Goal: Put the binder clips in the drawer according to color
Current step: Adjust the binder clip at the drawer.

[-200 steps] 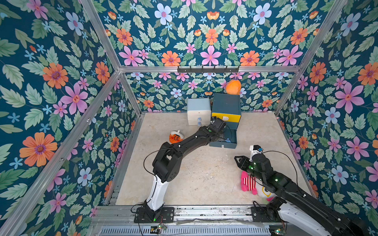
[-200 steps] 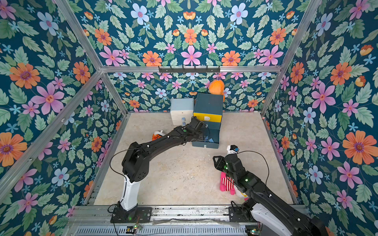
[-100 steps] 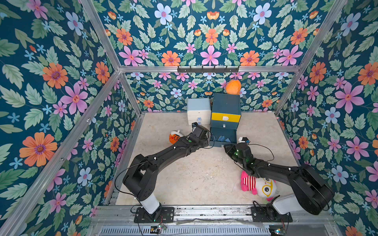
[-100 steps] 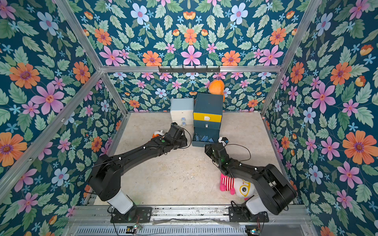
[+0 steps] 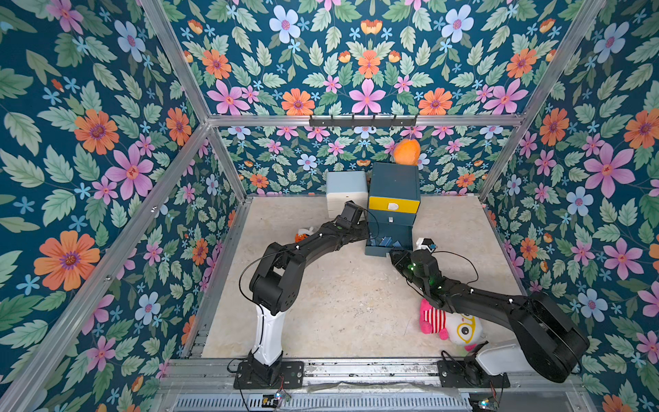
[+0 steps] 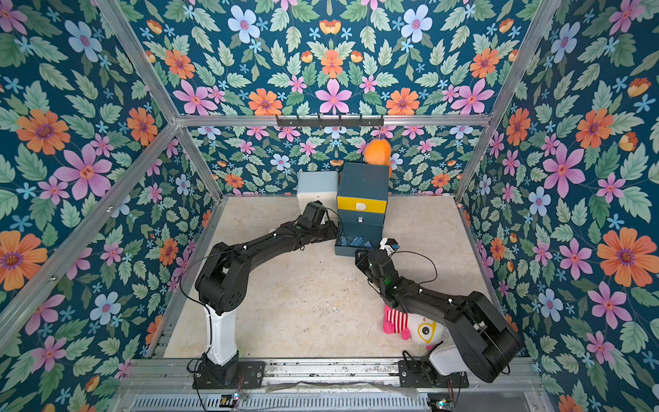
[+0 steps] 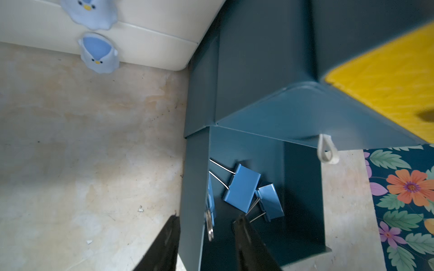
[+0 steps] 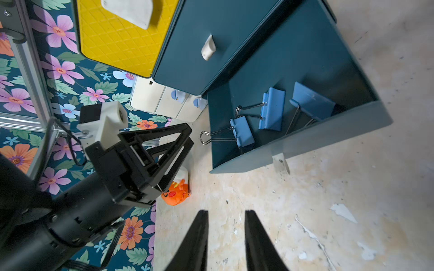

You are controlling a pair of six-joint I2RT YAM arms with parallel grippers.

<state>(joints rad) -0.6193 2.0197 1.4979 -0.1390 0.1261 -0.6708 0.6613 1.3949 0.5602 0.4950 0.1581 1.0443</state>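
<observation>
The drawer (image 5: 394, 185) cabinet stands at the back, and its bottom tray (image 8: 305, 145) is pulled out. Three blue binder clips lie in the tray: one (image 8: 244, 135) leans on the side wall with its wire handle poking over it, and two (image 8: 272, 110) (image 8: 312, 101) lie further in. My left gripper (image 7: 206, 223) hovers at that side wall (image 7: 195, 187), open and holding nothing, by the leaning clip (image 7: 210, 204). My right gripper (image 8: 225, 213) is open over bare floor just in front of the tray. Both top views show the two grippers (image 5: 363, 232) (image 6: 358, 255) flanking the tray.
A white and pale-blue drawer unit (image 5: 346, 192) touches the cabinet's left side. A small orange toy (image 5: 303, 235) lies under my left arm. A pink-striped plush (image 5: 449, 321) lies under my right arm. An orange plush (image 5: 406, 151) sits atop the cabinet.
My right arm has reached from beside the pink plush up to the tray's front. My left gripper has drawn back from over the tray to its left wall. Both pairs of jaws have narrowed.
</observation>
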